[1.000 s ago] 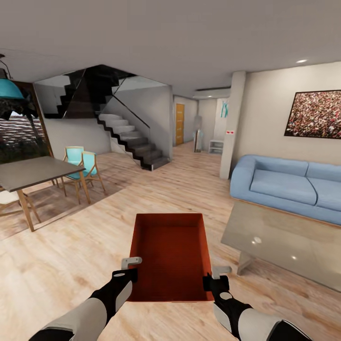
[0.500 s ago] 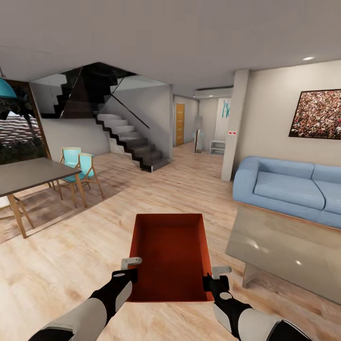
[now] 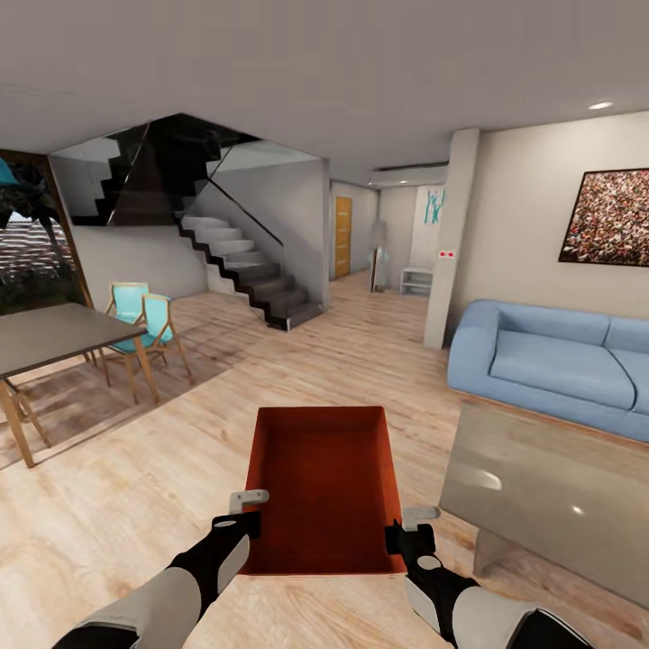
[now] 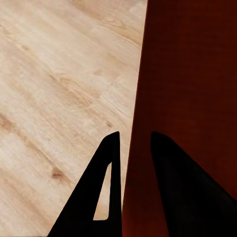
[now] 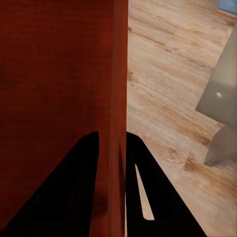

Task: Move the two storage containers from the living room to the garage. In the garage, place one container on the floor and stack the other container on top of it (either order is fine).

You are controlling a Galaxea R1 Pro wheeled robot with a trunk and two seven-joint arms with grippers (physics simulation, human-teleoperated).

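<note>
Head view shows us carrying one storage container out in front of our trunk, held level between both arms above the wood-plank floor. Our left gripper sits at the container's near left corner and our right gripper at its near right corner, so the box lies straight ahead of both tools, its long axis running away from us.

Left wrist view puts the left wall of the container between the two dark fingers, one outside and one inside the box, closed down to the wall's thickness. Right wrist view gives the same picture for the right wall: fingers pinched on either side of it. Both arms look equally near, each gripping its own side.

We judge we are in transit through the living room. A glass coffee table stands just off the right gripper's side, with a blue sofa beyond it; a dining table lies well off to the left. The hallway ahead seems the open route, so the box should pass lengthwise, keeping clear of the coffee table.
</note>
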